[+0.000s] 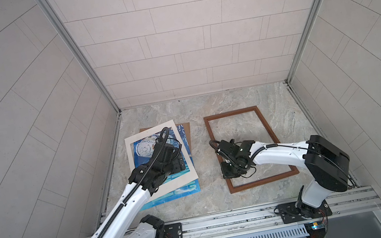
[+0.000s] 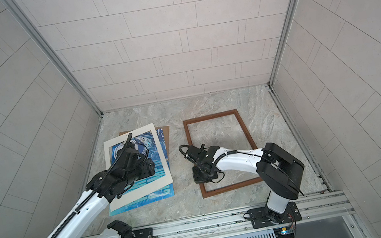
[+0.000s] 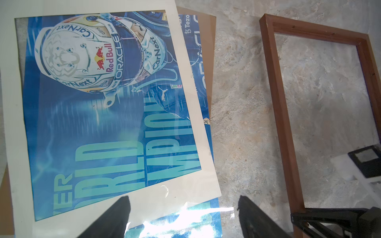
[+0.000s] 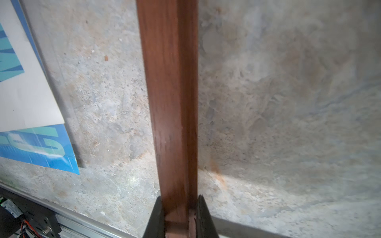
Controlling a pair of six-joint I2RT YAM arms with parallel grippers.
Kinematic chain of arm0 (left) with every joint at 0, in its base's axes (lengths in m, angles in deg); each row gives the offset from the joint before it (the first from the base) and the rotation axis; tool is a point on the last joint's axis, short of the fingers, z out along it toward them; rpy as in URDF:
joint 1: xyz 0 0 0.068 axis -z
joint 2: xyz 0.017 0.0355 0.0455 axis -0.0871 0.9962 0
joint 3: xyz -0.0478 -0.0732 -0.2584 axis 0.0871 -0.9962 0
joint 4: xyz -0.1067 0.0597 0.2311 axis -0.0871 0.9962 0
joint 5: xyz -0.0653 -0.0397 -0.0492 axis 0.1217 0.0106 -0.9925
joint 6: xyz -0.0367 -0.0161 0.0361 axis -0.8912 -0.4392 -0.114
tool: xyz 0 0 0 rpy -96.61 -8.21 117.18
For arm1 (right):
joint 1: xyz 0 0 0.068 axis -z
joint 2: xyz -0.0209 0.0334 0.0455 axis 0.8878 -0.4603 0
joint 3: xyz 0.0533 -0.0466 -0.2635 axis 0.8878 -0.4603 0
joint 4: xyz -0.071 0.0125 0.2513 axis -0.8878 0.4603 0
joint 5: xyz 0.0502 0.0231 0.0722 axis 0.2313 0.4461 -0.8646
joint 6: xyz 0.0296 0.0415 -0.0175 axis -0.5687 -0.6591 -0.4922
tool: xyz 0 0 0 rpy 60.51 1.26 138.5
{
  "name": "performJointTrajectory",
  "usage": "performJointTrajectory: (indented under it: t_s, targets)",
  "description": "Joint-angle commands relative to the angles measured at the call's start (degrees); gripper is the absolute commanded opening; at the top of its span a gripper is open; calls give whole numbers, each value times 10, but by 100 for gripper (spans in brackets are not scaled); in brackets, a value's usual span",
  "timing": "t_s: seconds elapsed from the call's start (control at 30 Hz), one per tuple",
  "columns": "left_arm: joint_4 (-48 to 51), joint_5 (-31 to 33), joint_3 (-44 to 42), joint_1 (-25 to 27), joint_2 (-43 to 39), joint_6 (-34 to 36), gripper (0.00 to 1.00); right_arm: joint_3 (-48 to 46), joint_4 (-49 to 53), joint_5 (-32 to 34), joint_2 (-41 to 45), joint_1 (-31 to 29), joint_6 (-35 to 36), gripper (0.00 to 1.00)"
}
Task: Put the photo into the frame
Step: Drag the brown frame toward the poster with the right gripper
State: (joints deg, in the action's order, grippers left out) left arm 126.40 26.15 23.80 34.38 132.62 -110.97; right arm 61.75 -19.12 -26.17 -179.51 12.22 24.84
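Find the photo (image 1: 185, 190) flat at nine o'clock on the table (image 1: 208, 200), resting on the brown backing board (image 1: 186, 128) and pinned under the skewed white mat (image 1: 174, 184), with the empty frame (image 1: 230, 112) apart at its three o'clock. Expect a thin, light, floppy, glossy sheet, probably quick to crease or slip, so pinch lightly at the bare blue strip showing at six o'clock past the mat, never mid-sheet. Note the left gripper (image 3: 183, 218) spread wide and empty above that strip, the right gripper (image 4: 179, 216) clamped on the frame's nine-o'clock rail near its six-o'clock end.
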Motion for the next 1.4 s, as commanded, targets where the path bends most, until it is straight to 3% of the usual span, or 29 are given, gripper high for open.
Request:
performJointTrajectory:
  t_s: [0.0, 0.1, 0.33, 0.47, 0.97, 1.17, 1.37]
  targets:
    - [-7, -4, -11, 3, -11, -7, 88, -5, -62, -3, 15, -19, -118, 6]
    - [-9, -5, -18, 3, -13, -9, 88, -3, -76, -11, 1, -31, -123, 7]
    - [-11, -13, -29, 3, -18, -14, 88, 82, 20, 21, -37, -48, -27, 7]
    - [-12, -12, -30, 3, -15, -13, 88, 99, 25, 10, -59, -49, -5, 7]
    - [-2, -6, -25, 3, 3, -16, 88, 65, -81, -10, -84, -58, -77, 10]
    - [7, -8, -22, 3, 9, -16, 88, 47, -105, -15, -84, -58, -89, 21]
    - [29, -18, -6, 3, 27, -15, 88, 71, -54, 12, -48, -58, -34, 52]
